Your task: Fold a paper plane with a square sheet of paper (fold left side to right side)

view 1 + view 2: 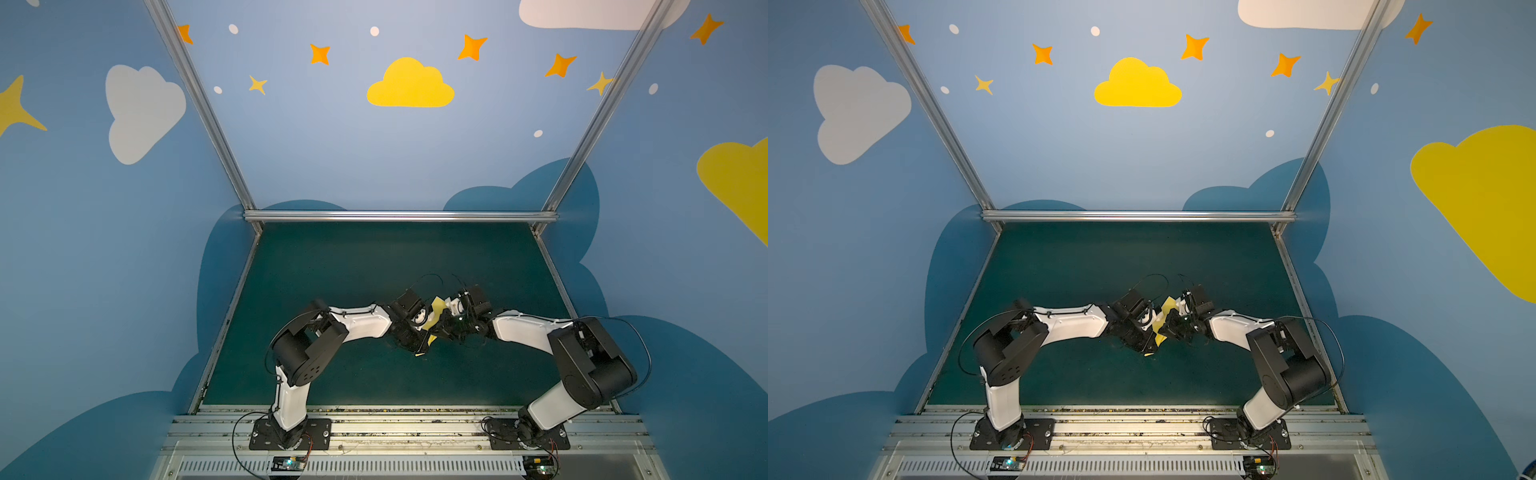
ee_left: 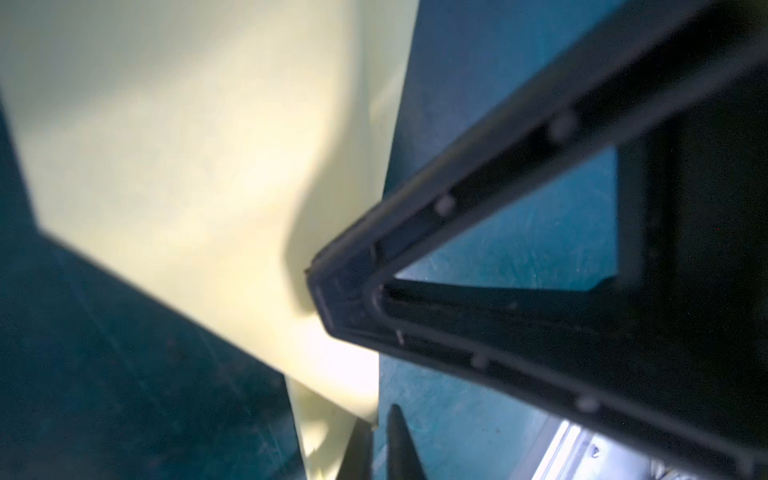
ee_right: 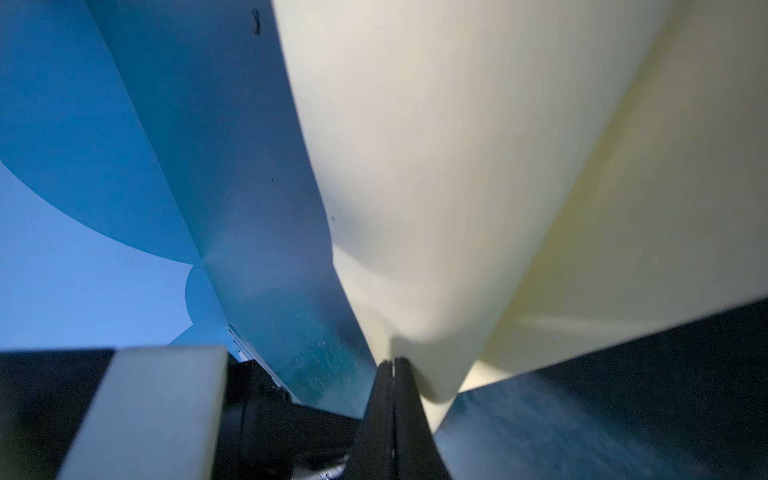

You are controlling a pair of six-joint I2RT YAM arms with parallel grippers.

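Over the middle of the bench (image 1: 374,266), the folded paper (image 1: 438,309) is seen between the two wrists in both top views, with one small corner showing lower, towards the front edge. The right gripper (image 3: 392,368) is clamped on a rounded fold of the paper, fingers pressed together. The left gripper (image 2: 376,444) is seen with a narrow gap between its fingertips (image 2: 401,440), the paper's edge just beside them.

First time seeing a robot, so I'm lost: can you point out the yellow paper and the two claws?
paper (image 1: 437,306): in a top view, upper flap between the arms.
left claw (image 2: 379,428): left wrist view, between its fingertips.
right claw (image 3: 392,363): right wrist view, at its closed fingertips.
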